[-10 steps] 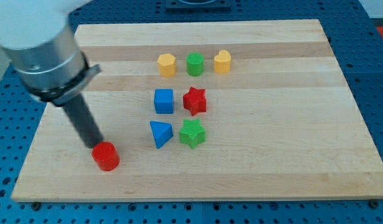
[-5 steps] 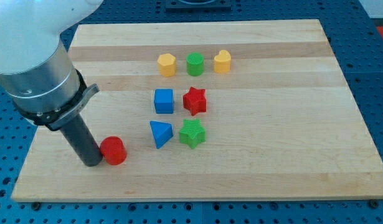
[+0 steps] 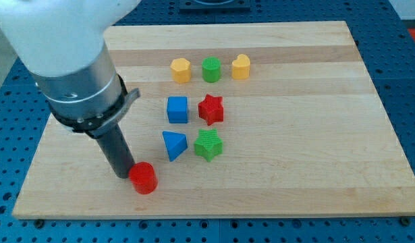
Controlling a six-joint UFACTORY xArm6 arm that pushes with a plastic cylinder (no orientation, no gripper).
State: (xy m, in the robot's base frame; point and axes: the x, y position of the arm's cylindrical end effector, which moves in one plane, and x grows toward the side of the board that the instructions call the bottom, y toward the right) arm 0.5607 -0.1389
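A single camera looks down at a steep angle from beyond the near long edge of the pale wooden board [image 3: 295,196], facing across it toward the far edge. It stands far enough back to take in almost the whole board, all four edges showing, with strips of blue perforated table [image 3: 403,81] around it. The grey and white arm housing [image 3: 72,67] looms large at the view's left, covering the board's far left corner, so it sits closer to the lens than the board.

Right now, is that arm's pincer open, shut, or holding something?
No pincer: only a rod, holding nothing.
My tip sits against the red cylinder, on its left in the view.
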